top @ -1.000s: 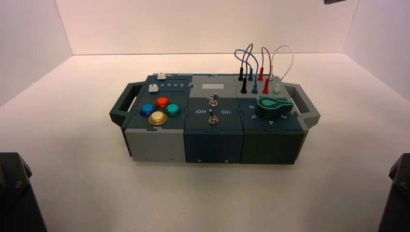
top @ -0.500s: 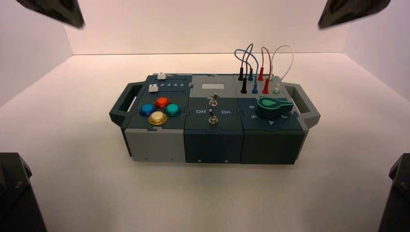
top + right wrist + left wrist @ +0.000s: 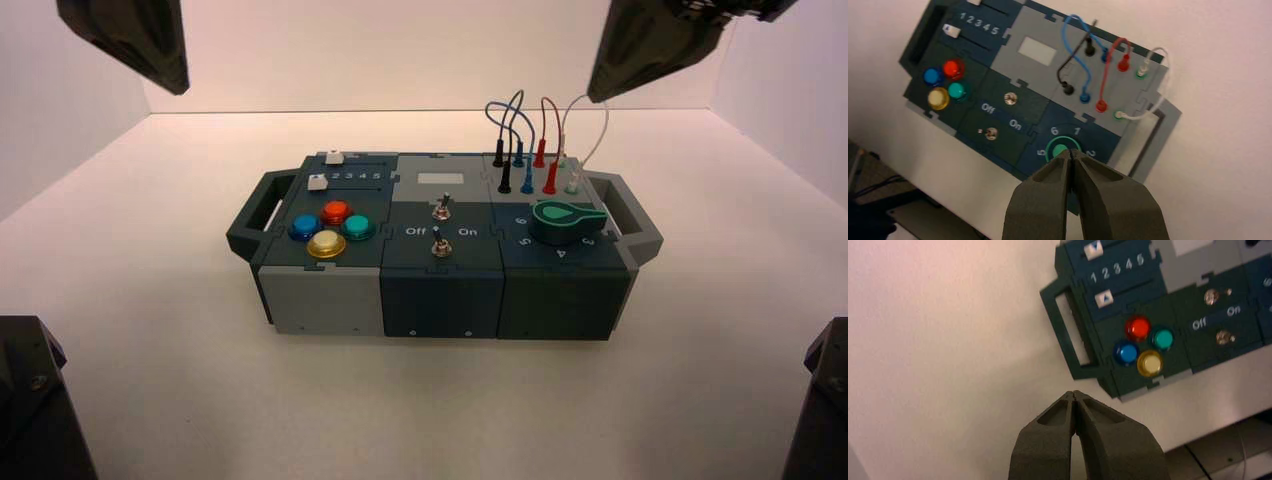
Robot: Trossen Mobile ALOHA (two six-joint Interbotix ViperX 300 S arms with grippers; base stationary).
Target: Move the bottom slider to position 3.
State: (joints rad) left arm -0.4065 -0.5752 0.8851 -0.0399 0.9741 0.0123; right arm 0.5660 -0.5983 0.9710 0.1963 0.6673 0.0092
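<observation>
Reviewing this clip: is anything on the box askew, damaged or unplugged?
Nothing stands out. The box sits flat, the bottom slider is seated on its track by the 1, and the wires loop between their sockets with no plug visibly loose. Both the left end effector and right end effector hover clear of it.

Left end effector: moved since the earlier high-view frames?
Yes. In the high view, the left end effector now reaches lower and slightly farther right against the back wall's bottom edge, toward the box.
</observation>
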